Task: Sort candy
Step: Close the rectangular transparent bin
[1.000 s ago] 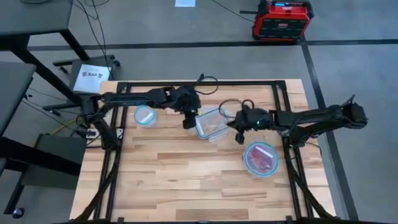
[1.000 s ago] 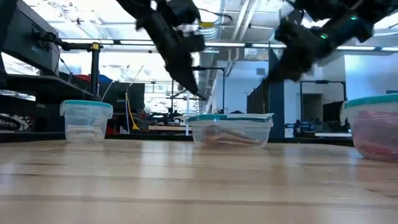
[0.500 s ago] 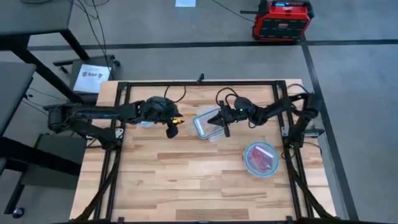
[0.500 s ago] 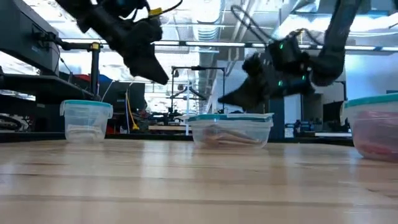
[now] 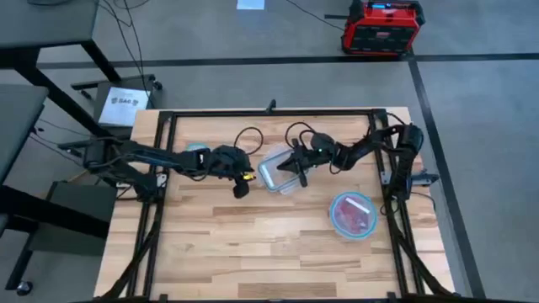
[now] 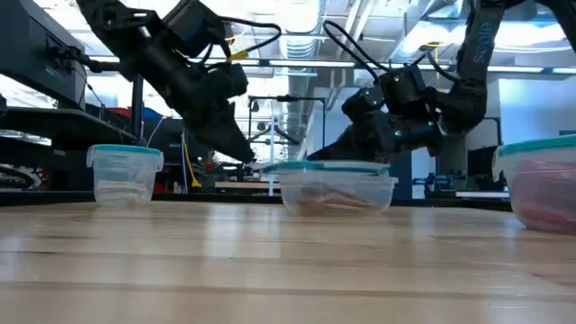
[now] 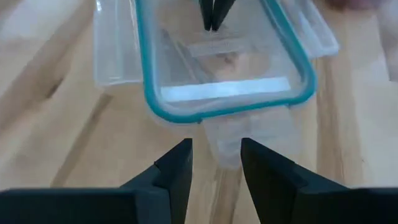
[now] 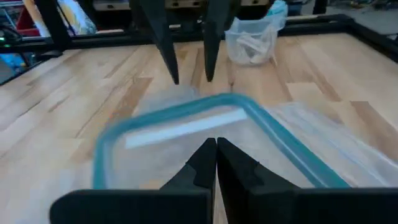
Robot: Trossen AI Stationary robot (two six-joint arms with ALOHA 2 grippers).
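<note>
A clear rectangular container (image 5: 274,172) with a teal-rimmed lid stands at the table's middle far part. Orange-brown candy (image 6: 328,200) shows through its wall. My left gripper (image 5: 240,189) is open, low at the container's left end. Its fingers stand on either side of the lid's clear side flap (image 7: 227,140), with no touch showing. My right gripper (image 5: 301,177) is shut, its tips down at the lid's middle. Red candy fills a round container (image 5: 354,217) at the near right. Pale candy lies in a small round container (image 8: 252,37) at the far left. My right gripper's shut fingertips (image 7: 211,22) come slanting down from the table's right over the lid's middle. I cannot tell whether they rest on the lid or hang just above it. The container stands flat on the table.
Black frame rails (image 5: 160,210) run along the table's left, far and right sides. Cables loop over the far part, near both wrists. Bare wood (image 5: 269,252) stretches along the near half of the table.
My left gripper has gone from the container's far left corner toward the table's left and near edge, and has come down low beside the container's left end. My right gripper has gone left and down, from between the two containers to the rectangular one's lid.
</note>
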